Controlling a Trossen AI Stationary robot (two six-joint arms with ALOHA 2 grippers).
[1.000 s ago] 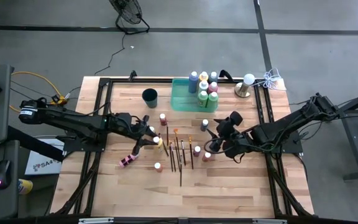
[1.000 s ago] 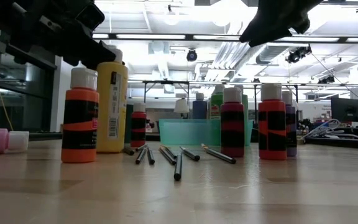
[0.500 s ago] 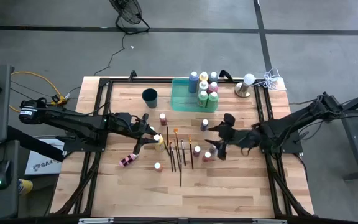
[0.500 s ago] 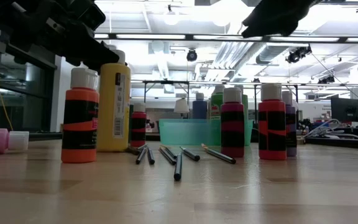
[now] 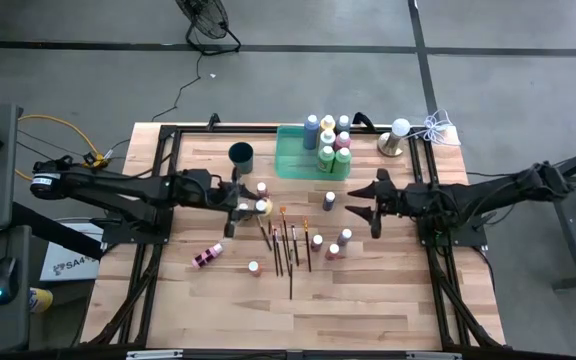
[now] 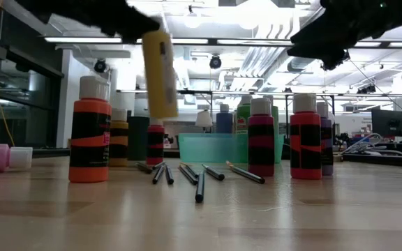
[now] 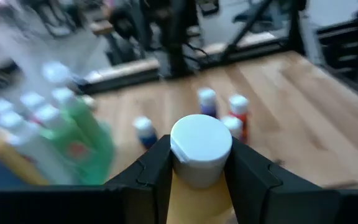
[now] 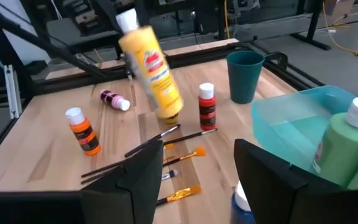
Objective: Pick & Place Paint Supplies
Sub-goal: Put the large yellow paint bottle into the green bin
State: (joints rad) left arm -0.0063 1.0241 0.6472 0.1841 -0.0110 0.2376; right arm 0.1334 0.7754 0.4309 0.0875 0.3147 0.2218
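Two grippers work above the surface (image 5: 368, 300). Left gripper (image 5: 240, 207) is clamped on the yellow bottle (image 6: 160, 73), holding it tilted in the air, clear of the wood, near the red bottle (image 8: 207, 107) and the dark cup (image 5: 241, 156). Right gripper (image 5: 366, 203) hangs with fingers apart, gripping nothing, right of the blue bottle (image 5: 329, 201). Brushes (image 5: 288, 247) lie flat mid-surface. An orange bottle (image 6: 90, 129) stands upright nearer the front edge; a pink bottle (image 5: 206, 256) lies on its side left of the brushes. Further bottles stand in the green tray (image 5: 290, 160) at the far side.
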